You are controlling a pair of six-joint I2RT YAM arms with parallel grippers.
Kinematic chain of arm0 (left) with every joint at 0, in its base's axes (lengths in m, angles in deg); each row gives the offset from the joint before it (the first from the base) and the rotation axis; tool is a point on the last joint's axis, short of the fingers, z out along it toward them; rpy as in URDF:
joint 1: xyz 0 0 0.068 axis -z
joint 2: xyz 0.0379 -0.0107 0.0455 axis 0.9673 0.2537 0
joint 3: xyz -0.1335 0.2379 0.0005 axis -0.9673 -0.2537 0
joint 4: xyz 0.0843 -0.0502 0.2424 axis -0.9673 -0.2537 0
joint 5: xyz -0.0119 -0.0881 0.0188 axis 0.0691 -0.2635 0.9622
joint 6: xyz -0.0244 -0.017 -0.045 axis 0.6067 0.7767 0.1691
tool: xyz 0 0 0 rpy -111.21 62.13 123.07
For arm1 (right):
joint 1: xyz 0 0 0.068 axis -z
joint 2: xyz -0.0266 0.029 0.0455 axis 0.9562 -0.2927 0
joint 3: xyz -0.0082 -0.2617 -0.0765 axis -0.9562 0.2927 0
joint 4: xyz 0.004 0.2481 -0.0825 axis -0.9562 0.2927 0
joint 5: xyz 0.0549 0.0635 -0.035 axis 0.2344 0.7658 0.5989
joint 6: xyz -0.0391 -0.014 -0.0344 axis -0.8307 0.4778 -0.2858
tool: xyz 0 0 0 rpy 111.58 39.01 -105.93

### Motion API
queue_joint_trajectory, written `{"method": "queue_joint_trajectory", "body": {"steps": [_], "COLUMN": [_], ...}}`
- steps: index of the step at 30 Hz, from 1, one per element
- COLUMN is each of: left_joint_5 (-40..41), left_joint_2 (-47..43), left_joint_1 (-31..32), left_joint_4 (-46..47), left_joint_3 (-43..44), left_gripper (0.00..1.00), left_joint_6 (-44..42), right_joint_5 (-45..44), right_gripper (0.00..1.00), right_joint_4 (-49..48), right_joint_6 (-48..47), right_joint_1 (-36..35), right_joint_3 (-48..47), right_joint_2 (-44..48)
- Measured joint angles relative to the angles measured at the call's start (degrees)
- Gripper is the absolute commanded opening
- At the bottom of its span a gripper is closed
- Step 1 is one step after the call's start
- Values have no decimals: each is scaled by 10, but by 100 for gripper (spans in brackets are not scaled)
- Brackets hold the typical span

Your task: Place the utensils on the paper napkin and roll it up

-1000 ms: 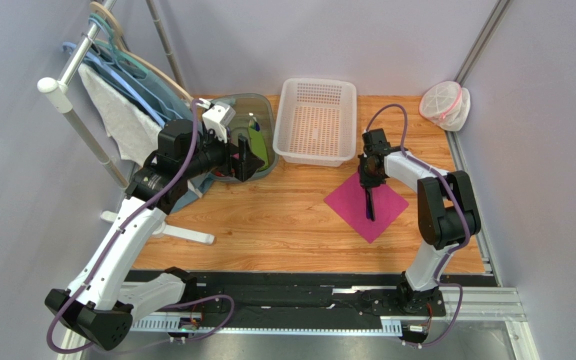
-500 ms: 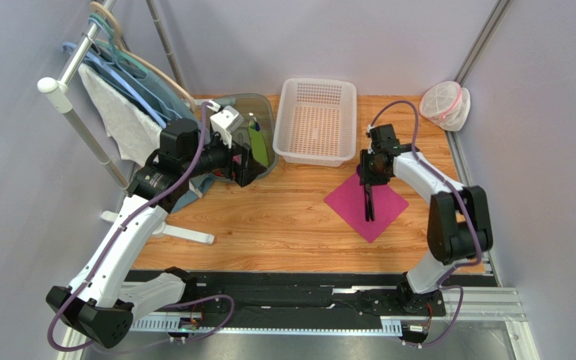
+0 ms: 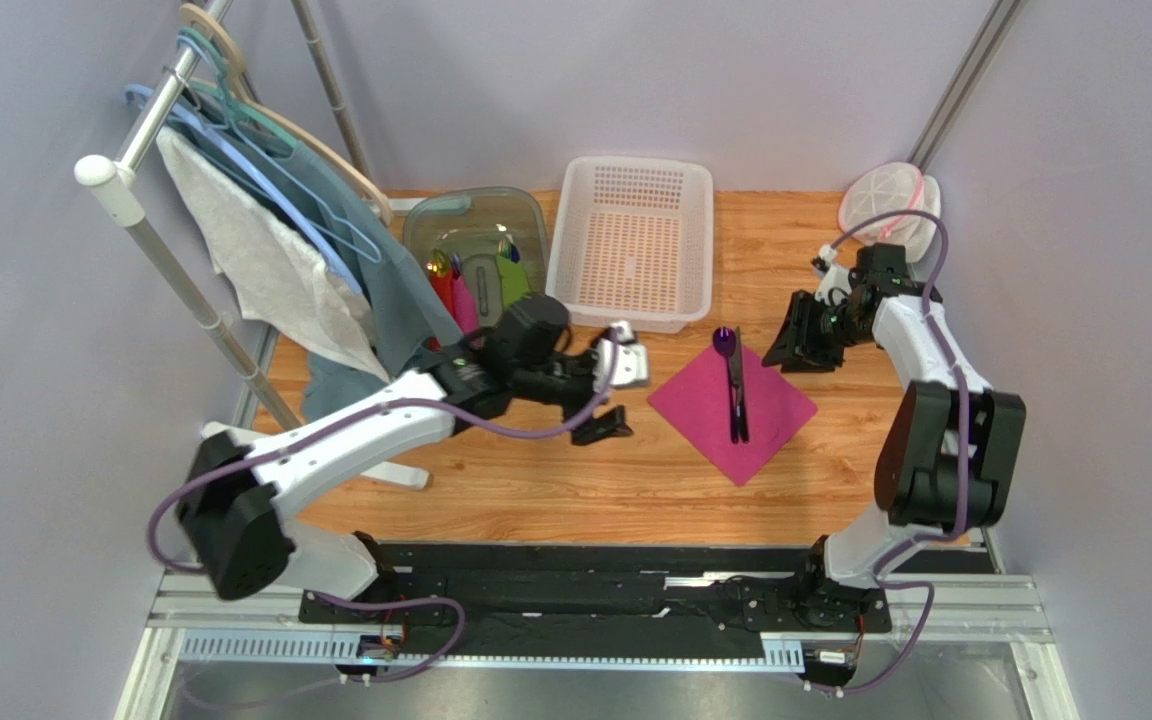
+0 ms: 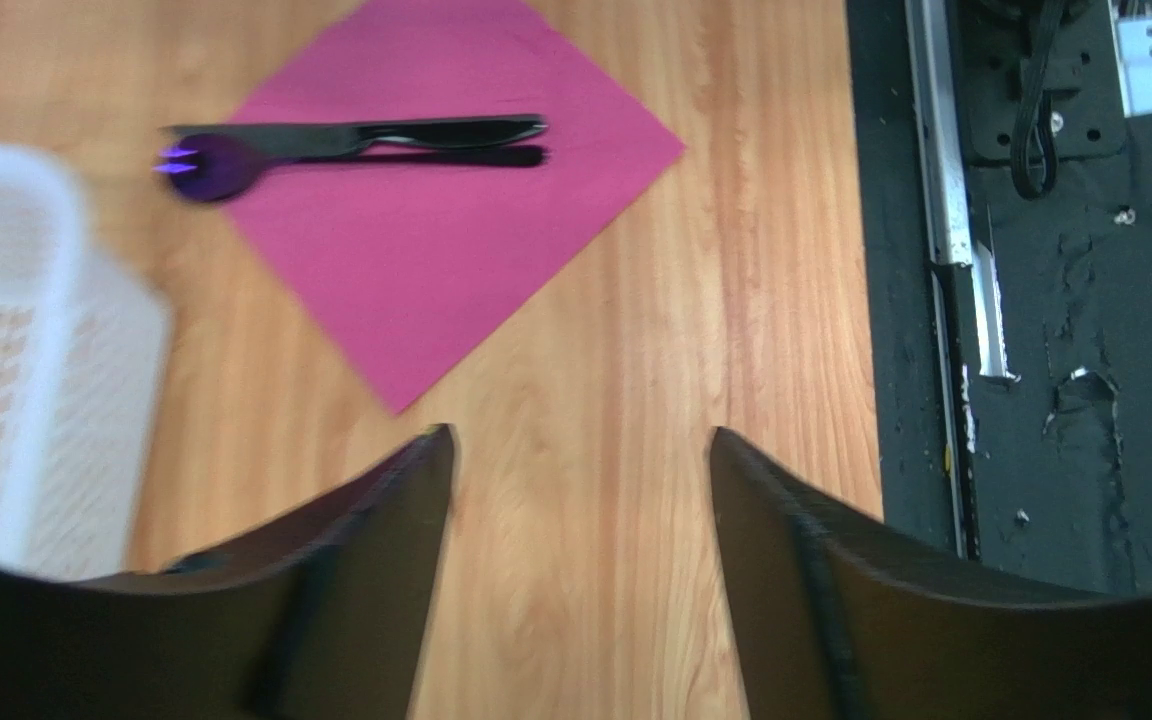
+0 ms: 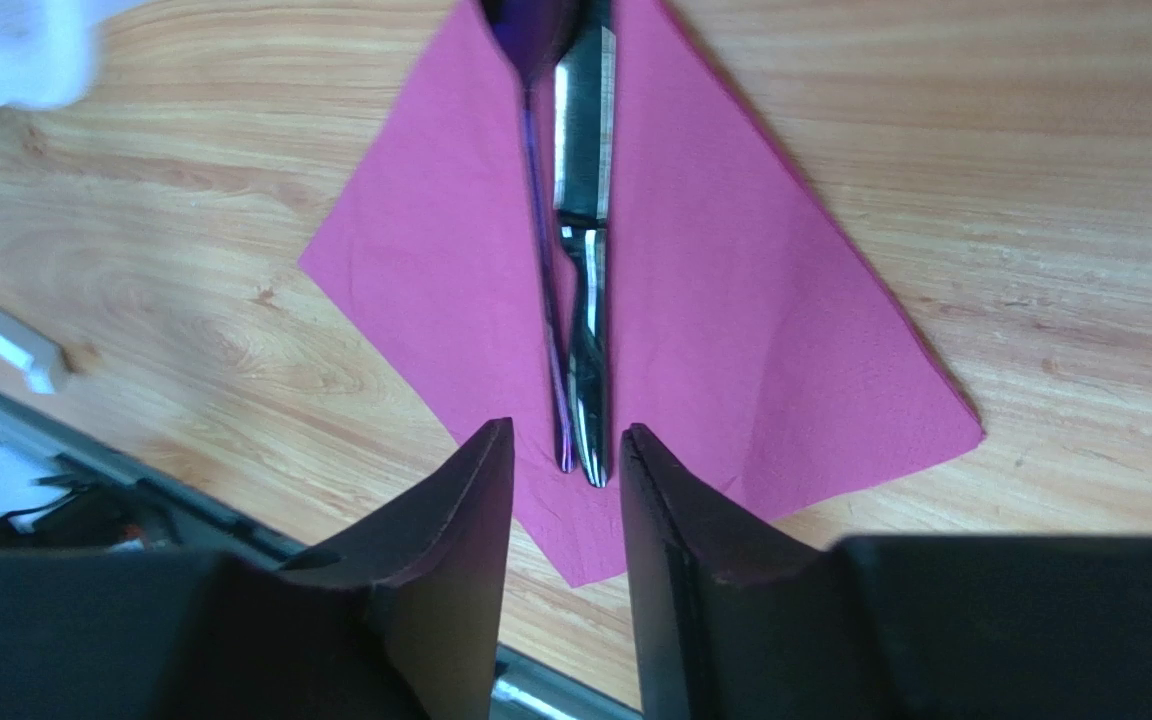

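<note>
Now spoon [image 4: 207,159], knife [image 4: 387,135] side by side on napkin [image 4: 432,255]; left fingers [image 4: 372,555] spread, right fingers [image 5: 447,570] narrowly apart

One spoon [image 3: 723,344], knife [image 3: 737,396], napkin [image 3: 772,408]; hangers [image 3: 259,129] unclear

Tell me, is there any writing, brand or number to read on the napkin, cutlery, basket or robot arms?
None readable anywhere. The napkin, spoon, knife and white basket are plain; the left arm and right arm show no legible label in these views.

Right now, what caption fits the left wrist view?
Left jaws open, facing spoon and knife lying together across pink napkin.
</note>
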Motion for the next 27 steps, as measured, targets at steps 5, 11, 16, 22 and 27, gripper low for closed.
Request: {"method": "queue_joint_trajectory", "body": {"steps": [5,11,16,22,27], "left_joint_5": [-8,-3,16,33,39], "left_joint_2": [161,291,313,364,394], "left_joint_1": [63,90,76,37,26], "left_joint_4": [74,125,134,92,32], "left_joint_3": [38,127,139,235,292], "left_gripper": [56,53,50,47,45], "left_joint_6": [-32,-70,-82,-72,-55], "right_joint_5": [48,78,72,51,48], "right_gripper": [28,26,23,26,28], "right_joint_4": [60,101,102,101,102], "right_joint_6": [-47,-107,-127,-148,-165], "right_joint_1": [58,77,73,72,72], "right_joint_3": [-42,-61,-41,-37,-37], "right_joint_2": [-95,-106,-106,-106,-106]}}
